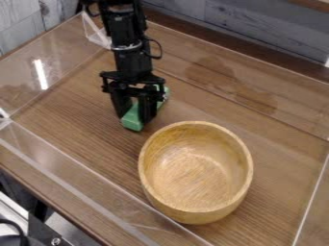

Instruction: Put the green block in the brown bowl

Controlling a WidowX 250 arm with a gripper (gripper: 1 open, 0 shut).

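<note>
The green block [131,115] shows as a small bright green piece between the black fingers of my gripper [133,111], which is shut on it just above the wooden table. The arm comes down from the upper left. The brown bowl [195,170] is a round light wooden bowl standing to the lower right of the gripper, a short gap away, and nothing lies inside it. Most of the block is hidden by the fingers.
A clear plastic wall [77,197] runs along the table's front and left sides. A grey plank wall [257,24] stands at the back. Bare wood table [244,96] lies to the right of the gripper.
</note>
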